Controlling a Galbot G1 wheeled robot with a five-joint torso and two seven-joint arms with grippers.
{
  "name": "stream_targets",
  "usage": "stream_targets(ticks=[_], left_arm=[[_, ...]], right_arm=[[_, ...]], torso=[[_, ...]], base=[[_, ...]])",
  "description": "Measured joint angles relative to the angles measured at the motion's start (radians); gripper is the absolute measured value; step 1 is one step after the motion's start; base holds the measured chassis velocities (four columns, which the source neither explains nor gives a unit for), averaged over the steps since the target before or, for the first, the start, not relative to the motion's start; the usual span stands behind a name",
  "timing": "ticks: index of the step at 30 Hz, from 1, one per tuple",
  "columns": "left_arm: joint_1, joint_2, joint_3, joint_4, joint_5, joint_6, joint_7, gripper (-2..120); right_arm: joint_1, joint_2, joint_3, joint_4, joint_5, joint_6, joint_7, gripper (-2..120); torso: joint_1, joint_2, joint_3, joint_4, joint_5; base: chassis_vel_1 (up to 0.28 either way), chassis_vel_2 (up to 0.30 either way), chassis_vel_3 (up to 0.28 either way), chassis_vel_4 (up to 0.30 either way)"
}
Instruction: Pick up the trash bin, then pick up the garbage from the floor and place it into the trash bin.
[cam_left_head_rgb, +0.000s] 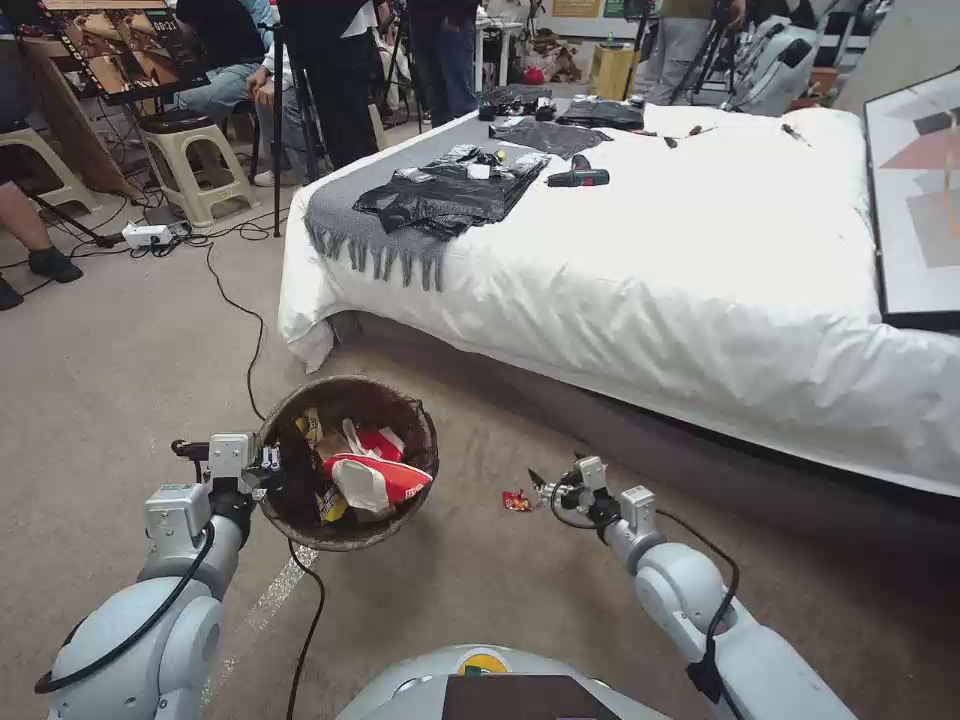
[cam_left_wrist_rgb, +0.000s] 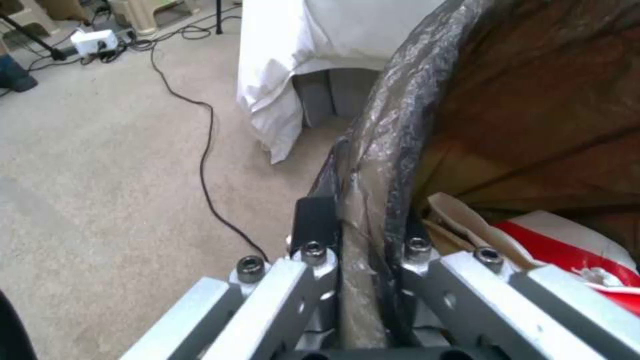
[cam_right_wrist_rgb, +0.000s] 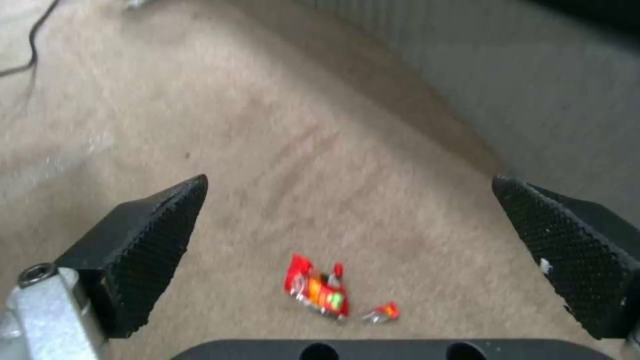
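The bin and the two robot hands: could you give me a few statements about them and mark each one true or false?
1. The left hand is clamped on the rim of the trash bin. True.
2. The trash bin is empty. False: it holds red-and-white packaging and yellow wrappers.
3. The right hand is open above a small red wrapper lying on the carpet. True.
4. The right hand already grips the red wrapper. False: its fingers stand wide apart, clear of it.
5. The black plastic bags lie on the floor. False: they lie on the bed.
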Motion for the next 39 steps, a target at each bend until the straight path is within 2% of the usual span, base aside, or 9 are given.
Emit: stream_targets(ticks=[11, 24, 28, 39], left_arm=[[0.000, -0.002, 0.005, 0.002, 0.000, 0.001, 0.000, 3], [-0.001, -0.001, 0.004, 0.009, 0.001, 0.001, 0.000, 3], [-0.003, -0.001, 0.008, 0.010, 0.001, 0.001, 0.000, 3], [-0.004, -0.002, 0.010, 0.012, 0.003, 0.001, 0.000, 3]], right_arm=[[0.108, 0.017, -0.109, -0.144, 0.011, -0.019, 0.004, 100], [0.232, 0.048, -0.162, -0.312, 0.018, -0.038, -0.020, 100], [0.282, 0.075, -0.183, -0.395, 0.017, -0.040, -0.038, 100], [0.359, 0.144, -0.221, -0.530, -0.019, -0.048, -0.082, 100]], torso=[[0.000, 0.000, 0.000, 0.0000, 0.0000], [0.000, 0.000, 0.000, 0.0001, 0.0000], [0.000, 0.000, 0.000, 0.0000, -0.0001], [0.000, 0.000, 0.000, 0.0001, 0.0000]], base=[[0.000, 0.000, 0.000, 0.000], [0.000, 0.000, 0.000, 0.000], [0.000, 0.000, 0.000, 0.000], [0.000, 0.000, 0.000, 0.000]])
